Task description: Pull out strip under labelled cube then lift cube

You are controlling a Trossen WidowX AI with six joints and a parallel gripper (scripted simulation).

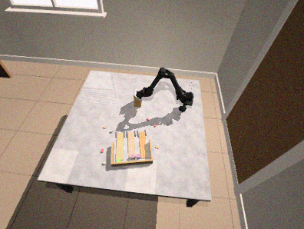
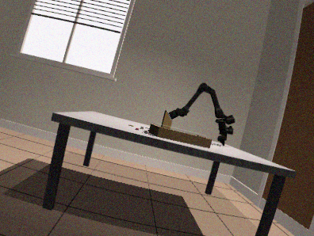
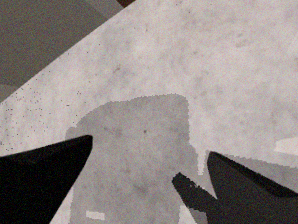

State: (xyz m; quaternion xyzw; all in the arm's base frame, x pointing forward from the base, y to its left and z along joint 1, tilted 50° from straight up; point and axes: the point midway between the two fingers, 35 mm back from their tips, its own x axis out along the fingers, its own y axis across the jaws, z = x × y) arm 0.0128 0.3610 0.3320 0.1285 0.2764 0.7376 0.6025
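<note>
Three strips lie side by side in a wooden tray in the top view: a yellow one, a pale orange one and a deeper orange one. A green block is at the yellow strip's front end. A pink block is on the pale orange strip. Another pink block is beside it; what it rests on is unclear. No label is readable. My gripper is open and empty, low over the table, behind and right of the tray.
An upright wooden panel stands in front of the arm's base. Small red pieces and orange pieces lie around the tray. The arm's shadow falls between the gripper and the tray.
</note>
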